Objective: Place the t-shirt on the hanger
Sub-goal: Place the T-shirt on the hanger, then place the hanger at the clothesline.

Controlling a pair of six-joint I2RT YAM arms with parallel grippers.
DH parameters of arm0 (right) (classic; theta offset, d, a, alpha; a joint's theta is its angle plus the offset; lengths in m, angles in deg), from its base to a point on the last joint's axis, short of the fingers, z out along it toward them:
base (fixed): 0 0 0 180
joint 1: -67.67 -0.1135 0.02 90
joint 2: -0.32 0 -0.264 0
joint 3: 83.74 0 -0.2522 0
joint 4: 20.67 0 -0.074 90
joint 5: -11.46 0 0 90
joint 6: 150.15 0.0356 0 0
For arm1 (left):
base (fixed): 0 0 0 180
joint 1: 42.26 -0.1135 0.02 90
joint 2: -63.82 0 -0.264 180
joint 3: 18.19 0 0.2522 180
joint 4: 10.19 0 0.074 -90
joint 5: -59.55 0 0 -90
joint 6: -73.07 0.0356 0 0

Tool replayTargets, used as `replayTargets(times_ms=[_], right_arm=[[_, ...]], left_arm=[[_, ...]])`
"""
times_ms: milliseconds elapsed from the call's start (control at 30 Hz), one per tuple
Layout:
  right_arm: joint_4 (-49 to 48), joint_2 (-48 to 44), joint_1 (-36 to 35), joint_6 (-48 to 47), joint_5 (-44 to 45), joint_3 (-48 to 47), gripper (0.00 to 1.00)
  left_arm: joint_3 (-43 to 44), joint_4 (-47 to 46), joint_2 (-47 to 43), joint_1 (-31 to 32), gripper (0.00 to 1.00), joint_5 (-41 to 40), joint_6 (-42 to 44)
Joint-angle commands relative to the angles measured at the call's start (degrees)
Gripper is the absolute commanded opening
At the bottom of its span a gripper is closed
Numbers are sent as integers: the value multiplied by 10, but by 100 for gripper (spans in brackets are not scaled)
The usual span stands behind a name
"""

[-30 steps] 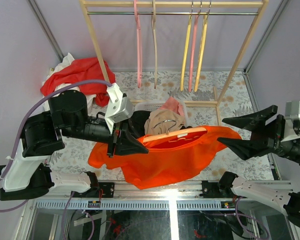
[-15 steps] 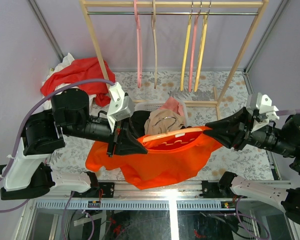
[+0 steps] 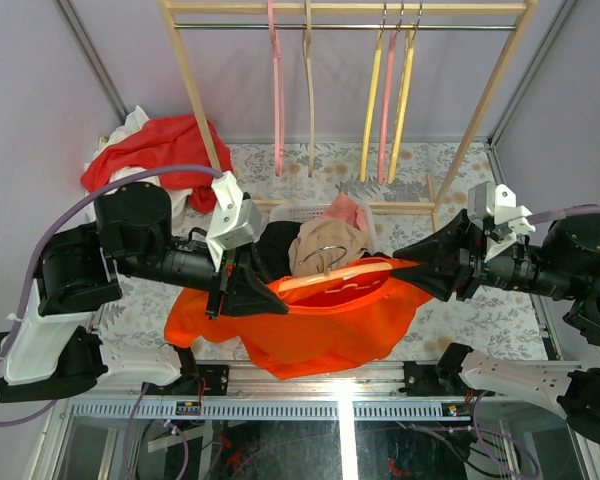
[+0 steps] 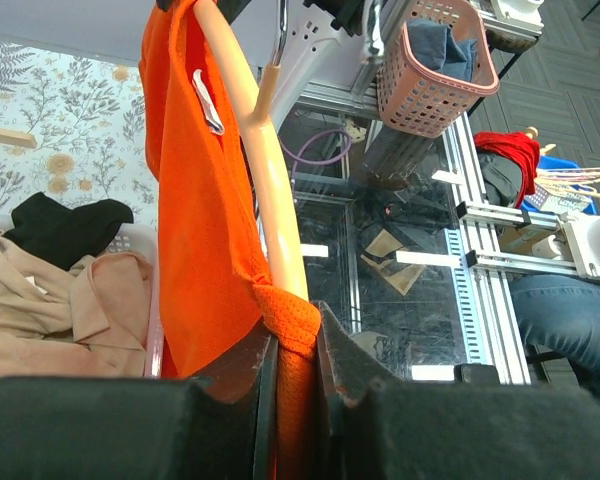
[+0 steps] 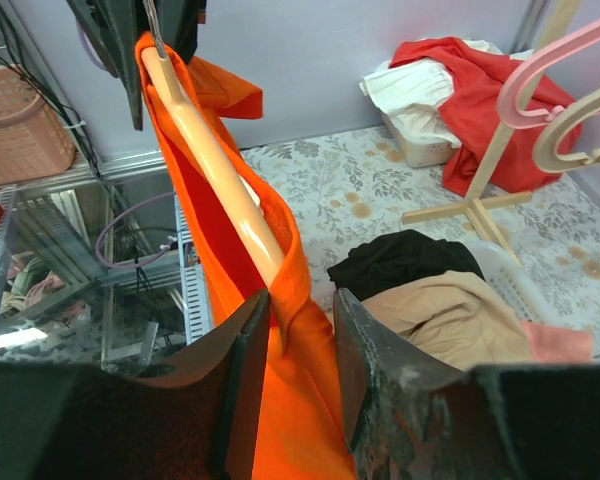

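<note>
Left wrist: left end effector point(image 4: 295, 335) pinches t-shirt point(image 4: 195, 230) beside hanger point(image 4: 270, 200)

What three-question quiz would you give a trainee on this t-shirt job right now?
1. True or false: the t-shirt lies flat on the table.
2. What does the left end effector pinch? A) t-shirt fabric at the end of the peach hanger; B) a yellow hanger; C) the red cloth.
3. How many spare hangers hang on the wooden rack?
Key: 1 false, it hangs draped over the peach hanger. 2 A. 3 five.
</note>
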Motion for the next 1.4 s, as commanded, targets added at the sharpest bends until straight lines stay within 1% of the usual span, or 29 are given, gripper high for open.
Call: replayTargets(times_ms=[0,100,167,200,267,333,433,467,500,533,567,600,700,800,900,1067,1200,1367], right_arm=[[-21,33,-2,4,-72,-8,39],[-19,33,-2,2,-80,-7,42],[-18,30,-2,1,-81,-4,42],[-19,28,-2,0,-81,-1,40],[-17,24,-2,1,-73,2,27],[-12,20,-2,0,-64,1,19],[0,13,-2,6,-32,-10,1],[3,10,-3,9,-12,-16,0],[9,7,-2,10,11,-24,0],[15,5,-2,14,40,-34,0],[20,1,-2,17,86,-44,0],[28,-2,-2,20,109,-55,0],[54,-11,-2,23,218,-96,0],[86,-17,-2,21,329,-142,0],[108,-28,-2,11,426,-169,0],[154,-30,-2,1,569,-241,0],[162,-42,-2,-14,637,-294,0],[134,-81,-2,-14,679,-317,0]], left_arm=[[16,-98,12,3,0,28,2],[16,-99,12,3,0,24,2],[17,-99,10,3,0,21,1],[17,-99,8,3,0,19,1],[19,-101,6,4,0,15,0],[20,-108,4,3,0,9,-3],[41,-112,15,3,0,-34,-14],[50,-116,19,3,2,-61,-20],[57,-119,24,3,7,-85,-24],[68,-120,29,4,18,-113,-26],[76,-125,33,4,22,-145,-29],[79,-130,32,3,26,-172,-30],[69,-165,14,3,36,-234,-27],[55,-195,-11,4,36,-291,-20],[51,-206,-29,4,37,-325,-18],[53,-198,-39,3,35,-337,-19],[55,-188,-37,3,31,-337,-20],[63,-179,-28,3,28,-333,-19]])
